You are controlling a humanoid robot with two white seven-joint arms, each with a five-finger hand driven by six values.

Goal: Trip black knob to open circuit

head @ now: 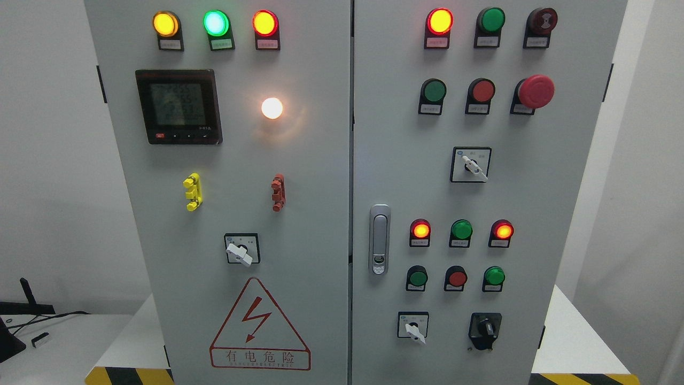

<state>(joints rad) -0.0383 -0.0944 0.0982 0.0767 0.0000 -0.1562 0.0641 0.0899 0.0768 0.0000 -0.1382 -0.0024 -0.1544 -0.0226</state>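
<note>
Near the cabinet's [320,160] lower right corner sits the black knob [485,328], just right of a white-handled switch [413,328]. No robot hand shows, so whether the fingers are apart or together I cannot tell.

The black knob [485,328] sits low on the grey cabinet's [320,214] right door (lamps lit above).

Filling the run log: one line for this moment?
phase: before reach | hands: none in view | black knob: untouched, lower right door | white lamp: lit
</note>
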